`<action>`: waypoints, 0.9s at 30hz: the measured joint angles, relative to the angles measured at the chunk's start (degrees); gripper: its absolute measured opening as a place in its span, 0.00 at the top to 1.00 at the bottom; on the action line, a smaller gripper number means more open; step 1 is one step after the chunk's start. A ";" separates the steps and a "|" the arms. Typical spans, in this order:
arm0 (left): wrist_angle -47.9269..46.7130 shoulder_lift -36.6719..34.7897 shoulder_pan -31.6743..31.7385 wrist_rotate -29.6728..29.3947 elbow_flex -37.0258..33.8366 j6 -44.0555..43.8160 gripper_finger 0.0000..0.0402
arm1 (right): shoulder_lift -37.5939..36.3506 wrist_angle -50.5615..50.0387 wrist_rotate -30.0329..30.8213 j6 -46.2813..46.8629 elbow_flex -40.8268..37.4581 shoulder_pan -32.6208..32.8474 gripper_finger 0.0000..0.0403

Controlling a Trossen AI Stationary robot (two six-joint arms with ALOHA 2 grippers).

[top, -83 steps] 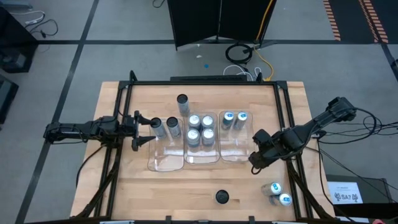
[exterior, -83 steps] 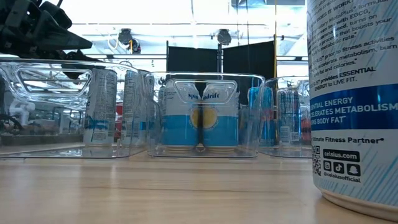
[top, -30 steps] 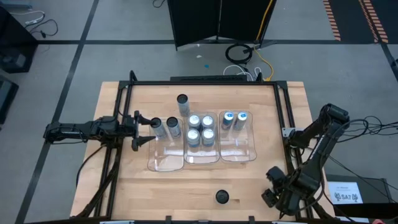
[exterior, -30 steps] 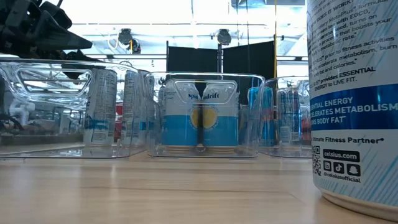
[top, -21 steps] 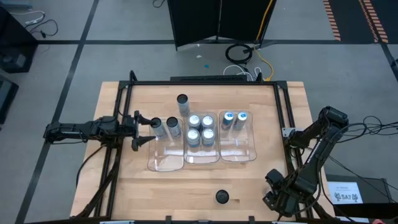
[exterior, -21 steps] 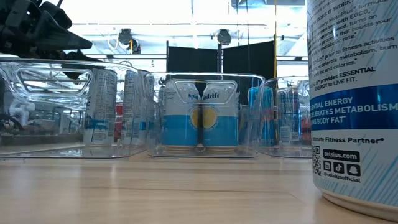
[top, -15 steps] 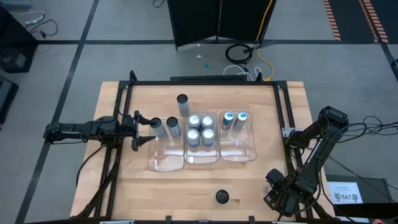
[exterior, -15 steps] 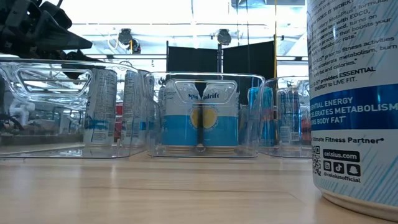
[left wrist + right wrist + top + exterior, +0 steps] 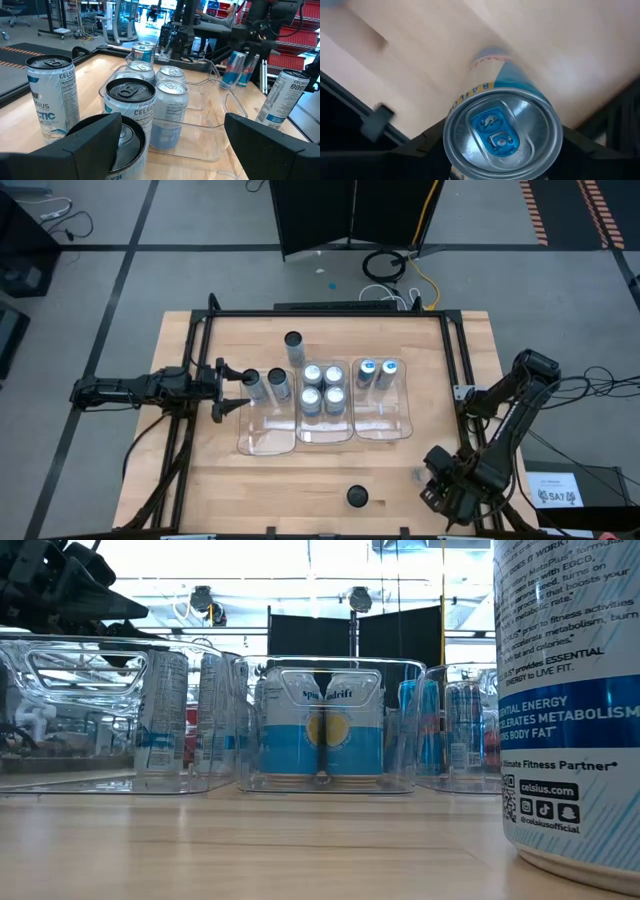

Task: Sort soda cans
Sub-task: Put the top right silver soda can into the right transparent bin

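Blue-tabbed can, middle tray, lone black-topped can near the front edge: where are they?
Blue-tabbed can (image 9: 502, 135), right wrist view, its lid.
Middle tray (image 9: 327, 436), high view, bare front floor.
Black-topped can (image 9: 357, 497), high view, its top.

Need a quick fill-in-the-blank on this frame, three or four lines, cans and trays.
1. The middle tray holds ____ silver-top cans.
2. The right tray holds two cans with ____ tabs.
3. The right gripper has its jaws around a can with a ____ tab.
4. The left gripper waits with jaws ____ beside the left tray.

Missing words: four; blue; blue; open
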 joint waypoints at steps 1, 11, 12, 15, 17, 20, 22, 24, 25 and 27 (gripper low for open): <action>0.00 0.00 0.00 0.02 0.01 -0.01 0.10 | -0.58 0.00 1.56 -0.54 -0.02 -0.04 0.43; 0.00 0.00 0.00 0.02 0.01 0.02 0.10 | -10.47 -1.98 22.58 -8.25 -0.02 0.00 0.44; 0.00 0.00 0.00 0.02 0.01 -0.01 0.10 | -11.63 -2.03 26.41 -10.21 -0.02 -0.02 0.44; 0.00 0.00 0.00 0.00 0.01 0.01 0.10 | -15.24 -3.44 38.03 -14.90 0.02 -0.97 0.44; 0.00 0.00 0.00 0.02 0.00 0.00 0.10 | -17.29 -5.25 42.93 -15.16 0.02 -3.10 0.44; 0.00 0.00 0.00 0.02 0.01 0.00 0.10 | -19.90 -5.67 43.21 -16.57 0.02 -8.88 0.43; 0.00 0.00 0.00 0.00 0.01 0.02 0.10 | -20.99 -5.59 39.80 -20.93 0.02 -13.59 0.43; 0.00 0.00 0.00 0.01 0.01 -0.01 0.10 | -21.31 -5.49 35.14 -25.56 0.02 -18.74 0.43; 0.00 0.00 0.00 0.01 0.01 0.00 0.10 | -21.33 -5.49 32.85 -27.85 0.02 -21.37 0.43; 0.00 0.00 0.00 0.00 0.01 -0.01 0.10 | -21.32 -5.24 28.44 -32.28 0.02 -26.71 0.43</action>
